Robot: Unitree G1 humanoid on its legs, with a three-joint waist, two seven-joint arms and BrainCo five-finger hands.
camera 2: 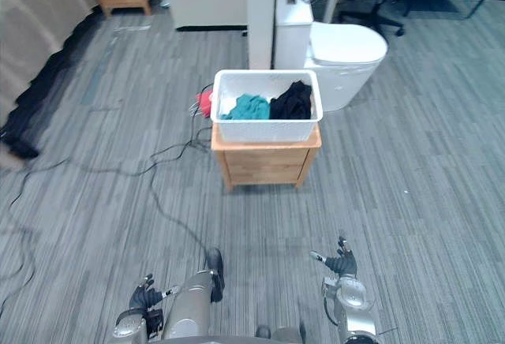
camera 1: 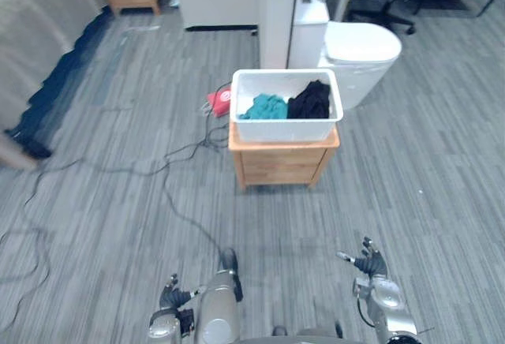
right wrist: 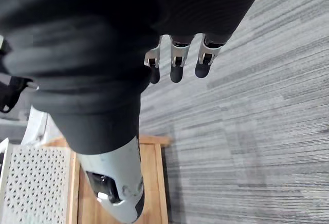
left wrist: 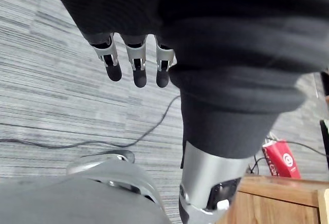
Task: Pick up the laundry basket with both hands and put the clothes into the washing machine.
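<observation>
Left eye view has the basket [camera 1: 284,129] of clothes [camera 1: 264,108] on a stand [camera 1: 280,164] at 12 o'clock; left hand [camera 1: 172,297] at 7, right hand [camera 1: 370,265] at 5, both open, empty.

Silver-grey rounded arms [camera 1: 217,308] are ended by the left hand [camera 1: 170,295] and right hand [camera 1: 369,266], each sheathed in a dark ribbed cover [left wrist: 231,54]; silver fingers [left wrist: 134,59] are tipped dark.

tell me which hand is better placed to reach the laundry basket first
Right, slightly: the right hand reaches further forward and lies nearer the laundry basket than the left hand, which hangs lower and wider. Both are open, far short of it, and the lift needs both.
</observation>
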